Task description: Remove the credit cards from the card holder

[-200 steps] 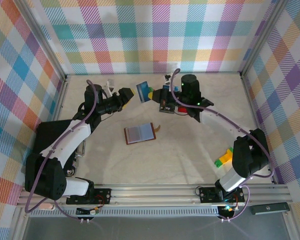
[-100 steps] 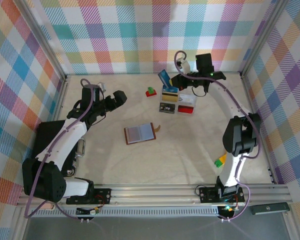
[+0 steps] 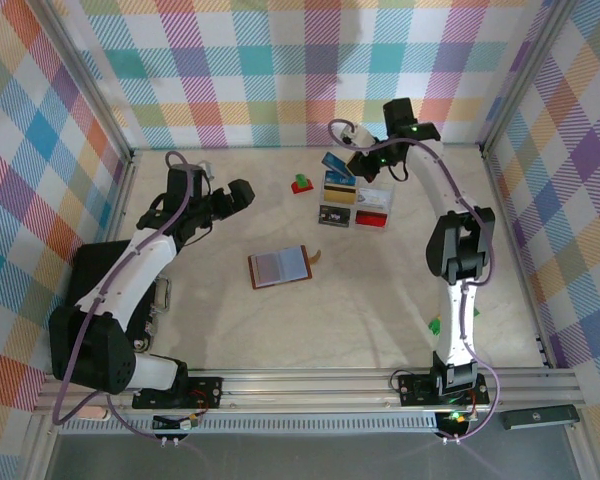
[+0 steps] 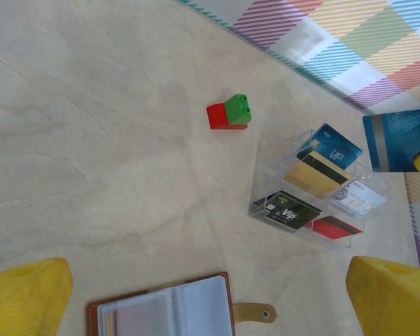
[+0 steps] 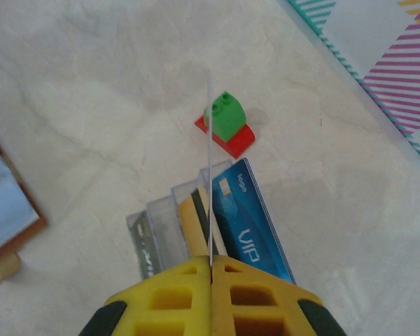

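Overhead from behind the bases, looks down on the whole beige desk point(image 3: 380, 300); nearer from both wrists, shares the clear plastic compartment box point(image 4: 274, 183) and red-and-green block point(image 4: 229, 114).

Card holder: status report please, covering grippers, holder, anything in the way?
Left gripper open, empty. Right gripper shut on blue card by clear box. Card holder lies open, nothing on it.

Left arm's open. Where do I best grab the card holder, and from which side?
Probably the strap tab sticking out past the brown border of the card holder. The holder lies open and flat, so its faces give the jaws nothing to pinch; the tab is narrow and juts clear. Bring the left gripper down from above, jaws straddling the tab.
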